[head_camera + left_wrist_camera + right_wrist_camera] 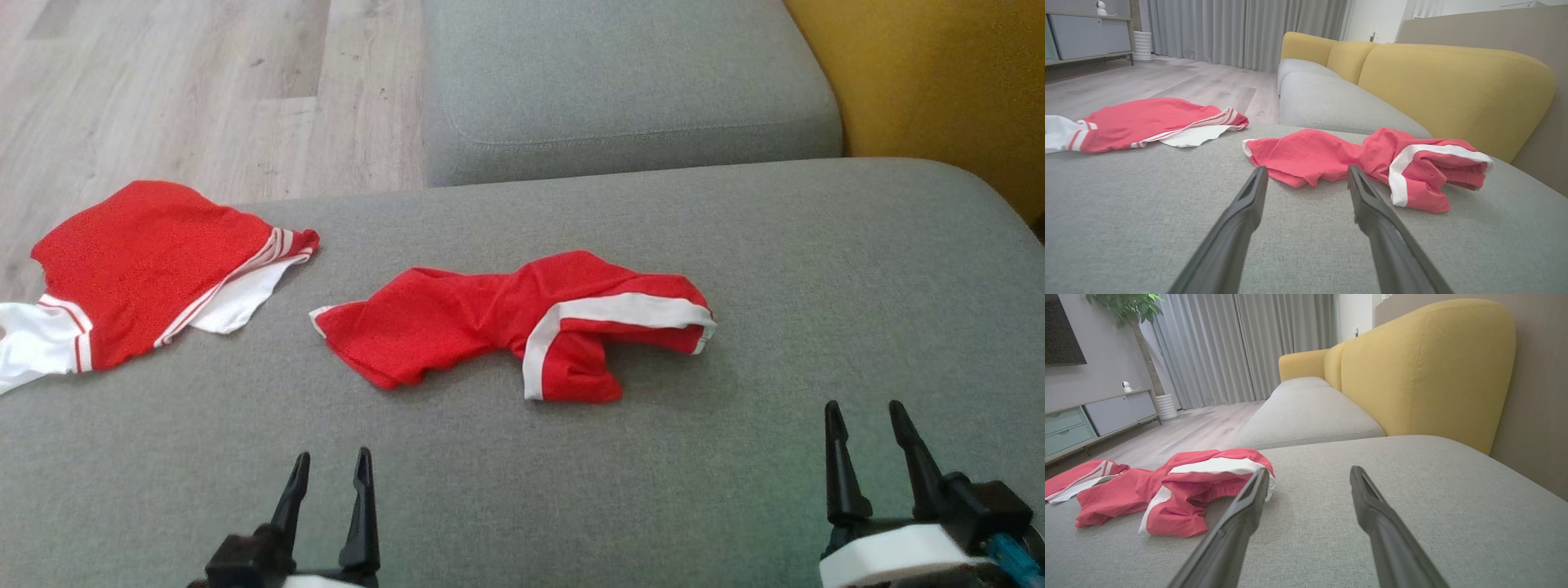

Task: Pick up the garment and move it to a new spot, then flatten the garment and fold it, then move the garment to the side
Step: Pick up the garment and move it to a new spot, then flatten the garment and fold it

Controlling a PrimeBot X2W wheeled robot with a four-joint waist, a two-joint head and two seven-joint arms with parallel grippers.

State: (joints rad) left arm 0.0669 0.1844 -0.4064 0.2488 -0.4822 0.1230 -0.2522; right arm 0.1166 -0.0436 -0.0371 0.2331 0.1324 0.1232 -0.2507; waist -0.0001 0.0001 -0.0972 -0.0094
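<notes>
A crumpled red garment with white trim (506, 322) lies in the middle of the grey sofa cushion (735, 506). It also lies ahead of the fingers in the left wrist view (1355, 163) and to the left in the right wrist view (1180, 494). My left gripper (331, 469) hovers open near the cushion's front edge, short of the garment and empty. At the lower right, my right gripper (867, 420) is open too, apart from the garment's right end, with nothing between its fingers.
A second red and white garment (139, 269) lies spread at the cushion's left edge, partly hanging over it. Another grey seat cushion (629, 82) lies beyond. The yellow backrest (939, 82) rises on the right. Wooden floor (204, 90) is at the far left.
</notes>
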